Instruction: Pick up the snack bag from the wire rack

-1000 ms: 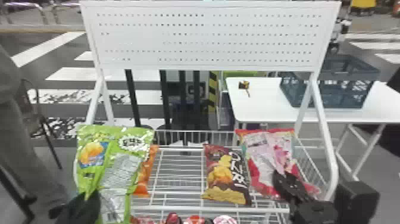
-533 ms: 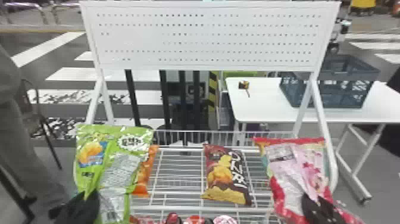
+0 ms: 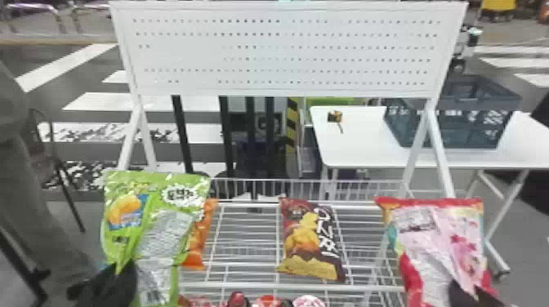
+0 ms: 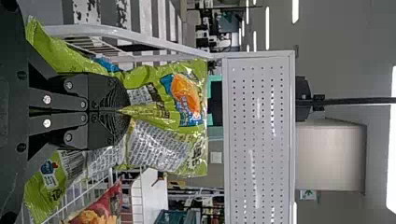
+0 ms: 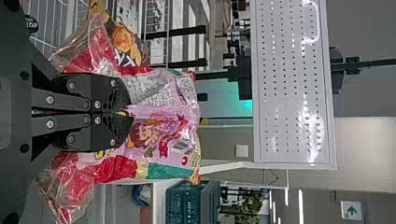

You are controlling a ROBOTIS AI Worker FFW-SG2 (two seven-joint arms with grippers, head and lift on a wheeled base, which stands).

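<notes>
One green snack bag [image 3: 159,183] is standing clamped in the left claw [image 4: 123,111], one pink-and-red snack bag [image 3: 441,232] in the right claw [image 5: 126,113], at opposite sides of the wire rack [image 3: 245,285]. Their long axes are running roughly upright, so lifting is probably needing little turning; the maroon bag [image 3: 312,245] is lying between.

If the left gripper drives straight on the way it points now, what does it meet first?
Beyond the green snack bag pinched in the left gripper, the white perforated panel looks first in line. Depth is unclear, so it might pass below it.
</notes>
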